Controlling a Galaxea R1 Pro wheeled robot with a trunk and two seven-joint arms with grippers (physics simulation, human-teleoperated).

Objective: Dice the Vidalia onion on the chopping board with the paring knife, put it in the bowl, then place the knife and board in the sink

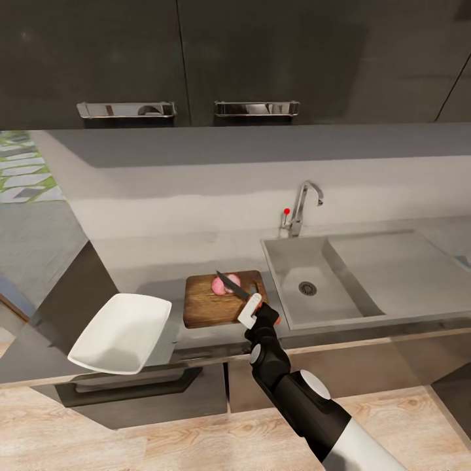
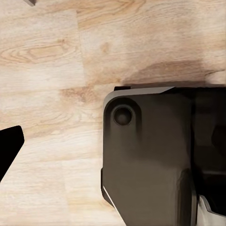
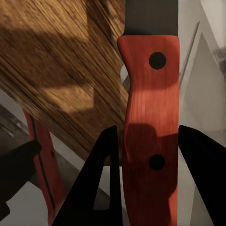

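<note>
Right claw (image 1: 251,314) clamped on paring knife (image 1: 231,286), red handle (image 3: 150,136) between its two dark fingers (image 3: 101,183), blade slanting away from the claw over the chopping board (image 1: 209,307); pink onion (image 1: 226,284) sits on the board just past the claw, under the blade tip; blade touching onion or not, cannot tell. White bowl (image 1: 121,333) on the desk (image 1: 150,261), well to the left of the claw; sink (image 1: 294,261) just to its right, tap (image 1: 302,208) behind. Left claw: dark tip (image 2: 9,148) over wood floor (image 2: 47,70) beside robot base (image 2: 150,155), apart or together cannot tell
</note>
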